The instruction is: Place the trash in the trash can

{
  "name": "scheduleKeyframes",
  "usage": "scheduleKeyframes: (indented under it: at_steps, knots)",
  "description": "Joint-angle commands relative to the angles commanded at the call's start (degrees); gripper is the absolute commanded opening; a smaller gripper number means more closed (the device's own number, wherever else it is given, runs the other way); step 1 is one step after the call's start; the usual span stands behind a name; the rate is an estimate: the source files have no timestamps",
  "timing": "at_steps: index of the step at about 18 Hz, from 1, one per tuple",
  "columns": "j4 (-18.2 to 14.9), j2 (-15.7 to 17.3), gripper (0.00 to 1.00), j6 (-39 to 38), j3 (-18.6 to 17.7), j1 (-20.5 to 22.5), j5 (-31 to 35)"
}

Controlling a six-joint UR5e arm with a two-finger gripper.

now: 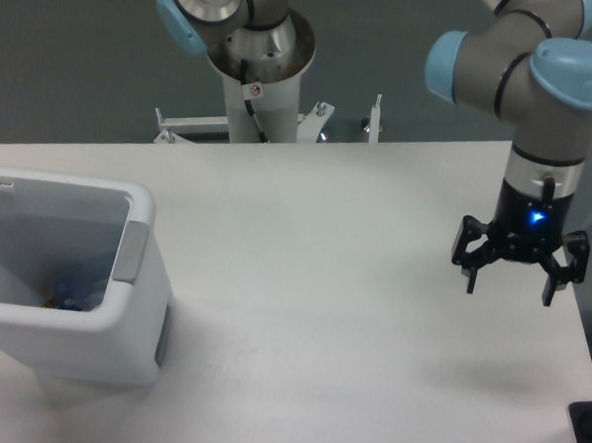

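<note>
The white trash can (139, 273) stands at the left edge of the table, its mouth facing up and a grey panel on its right side. Deep inside it lies a bit of trash (69, 291) with blue on it; too dim to tell what it is. My gripper (509, 288) hangs open over the right side of the table, far from the can, with nothing between its fingers. No wrapper or bottle shows on the tabletop.
The arm's base column (256, 71) rises behind the table's far edge. The table's right edge (571, 286) runs just beside the gripper. A dark object (588, 425) pokes in at the lower right corner.
</note>
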Motion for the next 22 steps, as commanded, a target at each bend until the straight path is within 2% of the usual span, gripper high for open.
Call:
scheduleKeyframes:
  at_steps: [8,12,14,16,22]
  knots:
    - [-5.5,-1.0,1.00,7.8,-0.1,-0.4,6.9]
    - [-4.9,-1.1,1.00,12.8,-1.8,-2.1,12.6]
    - [-5.1,-1.0,1.00,13.8,-1.8,-2.2,12.6]
    - [-4.1,-0.5,1.00,17.7,-4.5,-2.3,13.3]
    - [-3.4,-0.5,1.00,18.2,-4.8,-2.3,13.3]
